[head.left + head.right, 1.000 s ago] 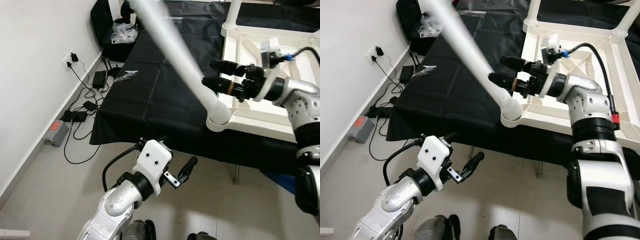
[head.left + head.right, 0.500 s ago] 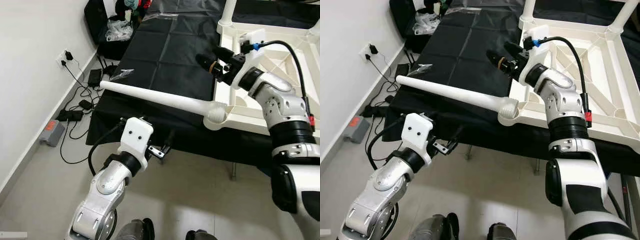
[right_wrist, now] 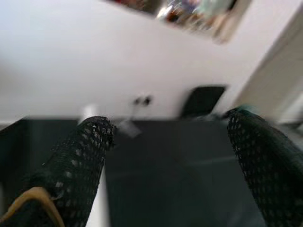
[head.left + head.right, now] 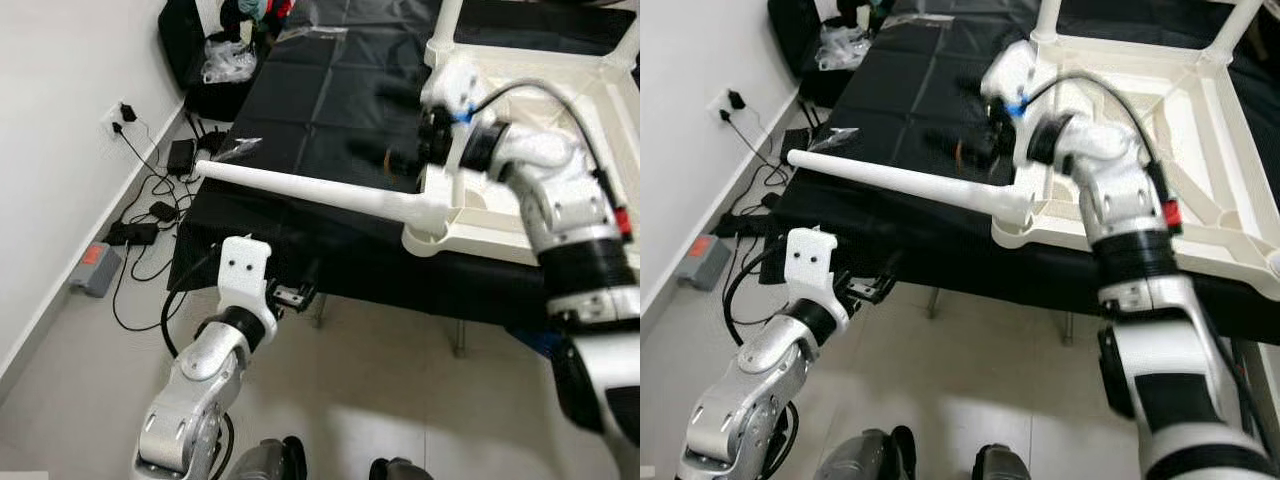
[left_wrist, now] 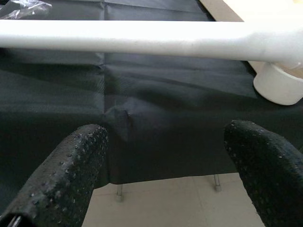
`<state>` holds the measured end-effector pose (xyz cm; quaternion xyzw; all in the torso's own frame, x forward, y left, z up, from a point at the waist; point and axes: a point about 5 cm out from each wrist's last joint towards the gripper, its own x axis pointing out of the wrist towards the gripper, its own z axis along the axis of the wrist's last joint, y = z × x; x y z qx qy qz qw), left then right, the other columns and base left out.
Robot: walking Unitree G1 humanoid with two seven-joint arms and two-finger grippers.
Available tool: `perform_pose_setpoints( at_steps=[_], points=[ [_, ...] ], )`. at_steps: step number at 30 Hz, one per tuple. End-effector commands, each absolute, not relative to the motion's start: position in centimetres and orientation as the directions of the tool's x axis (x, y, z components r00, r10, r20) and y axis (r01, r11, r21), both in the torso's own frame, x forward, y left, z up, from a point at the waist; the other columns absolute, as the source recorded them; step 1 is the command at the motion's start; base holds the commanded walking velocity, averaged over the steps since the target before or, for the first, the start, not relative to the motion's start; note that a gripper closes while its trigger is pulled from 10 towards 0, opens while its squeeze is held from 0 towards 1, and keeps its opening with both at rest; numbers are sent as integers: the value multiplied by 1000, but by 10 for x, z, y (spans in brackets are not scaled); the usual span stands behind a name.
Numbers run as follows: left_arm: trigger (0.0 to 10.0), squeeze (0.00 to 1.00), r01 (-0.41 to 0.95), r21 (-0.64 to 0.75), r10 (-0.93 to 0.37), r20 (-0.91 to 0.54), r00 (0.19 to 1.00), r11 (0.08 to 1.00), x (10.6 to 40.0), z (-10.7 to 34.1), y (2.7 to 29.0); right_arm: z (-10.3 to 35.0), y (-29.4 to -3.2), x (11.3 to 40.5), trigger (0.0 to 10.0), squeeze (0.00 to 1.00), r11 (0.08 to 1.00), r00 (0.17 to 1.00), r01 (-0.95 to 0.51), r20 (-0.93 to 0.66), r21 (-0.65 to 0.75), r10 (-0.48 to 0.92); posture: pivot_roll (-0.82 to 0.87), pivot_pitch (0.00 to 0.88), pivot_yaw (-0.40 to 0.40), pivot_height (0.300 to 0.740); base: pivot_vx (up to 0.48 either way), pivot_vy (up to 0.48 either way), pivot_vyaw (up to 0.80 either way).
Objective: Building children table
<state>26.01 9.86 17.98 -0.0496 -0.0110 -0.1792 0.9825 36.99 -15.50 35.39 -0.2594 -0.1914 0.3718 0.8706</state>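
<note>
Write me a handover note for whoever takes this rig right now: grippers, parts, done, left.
Left gripper: open, empty, low in front of the black-covered table, below the leg.
Right gripper: open, empty, blurred, above the cloth beside the frame.
White table leg: lying nearly flat, thick end at the near corner socket of the upturned white tabletop frame.
Done: other legs stand upright at the far corners.
Left: raise this leg and seat it upright.
</note>
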Motion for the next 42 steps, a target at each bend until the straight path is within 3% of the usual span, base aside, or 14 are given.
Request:
perform_pose_setpoints(
  at_steps=[1, 3, 4, 7, 9, 22, 24, 26, 31, 37, 42],
  points=[
    [10000, 0, 365, -104, -364, 21, 931, 925, 257, 177, 95, 350, -151, 370, 10000, 1000, 579, 668, -552, 97, -599, 738, 116, 244, -17, 740, 0, 0, 0],
    [10000, 0, 371, -100, -371, 22, 928, 923, 257, 178, 94, 348, -149, 369, 10000, 1000, 576, 674, -563, 74, -592, 735, 115, 246, -17, 740, 0, 0, 0],
    [10000, 0, 376, -97, -375, 21, 927, 922, 256, 178, 93, 347, -148, 369, 10000, 0, 576, 679, -570, 59, -586, 732, 115, 246, -17, 740, 0, 0, 0],
    [10000, 0, 464, -114, -467, 4, 884, 878, 248, 176, 79, 315, -145, 373, 10000, 0, 474, 654, -714, -252, -515, 713, 110, 242, -22, 740, 0, 0, 0],
    [10000, 0, 500, -119, -504, -7, 864, 858, 244, 174, 73, 307, -142, 376, 10000, 0, 444, 626, -757, -336, -479, 704, 98, 231, -18, 740, 0, 0, 0],
    [10000, 0, 550, -112, -555, -10, 832, 827, 237, 173, 63, 335, -115, 392, 10000, 0, 485, 656, -749, -401, -452, 639, 95, 231, -46, 740, 0, 0, 0],
    [10000, 0, 548, -115, -553, -14, 833, 829, 236, 171, 62, 343, -106, 391, 10000, 0, 410, 647, -753, -464, -515, 606, 81, 235, -51, 740, 0, 0, 0],
    [10000, 0, 548, -115, -553, -14, 833, 829, 236, 171, 62, 343, -106, 391, 10000, 0, 410, 647, -753, -464, -515, 606, 81, 235, -51, 740, 0, 0, 0],
    [10000, 0, 551, -112, -556, -15, 831, 827, 236, 171, 60, 353, -91, 392, 10000, 0, 305, 654, -730, -495, -612, 572, 76, 239, -50, 740, 0, 0, 0],
    [10000, 0, 550, -100, -554, -15, 833, 829, 236, 170, 60, 361, -78, 393, 10000, 0, 324, 657, -745, -558, -583, 507, 70, 239, -51, 740, 0, 0, 0],
    [10000, 0, 550, -102, -554, -12, 832, 829, 237, 170, 58, 353, -72, 393, 10000, 0, 226, 616, -784, -681, -578, 395, 53, 243, -55, 740, 0, 0, 0]
  ],
)
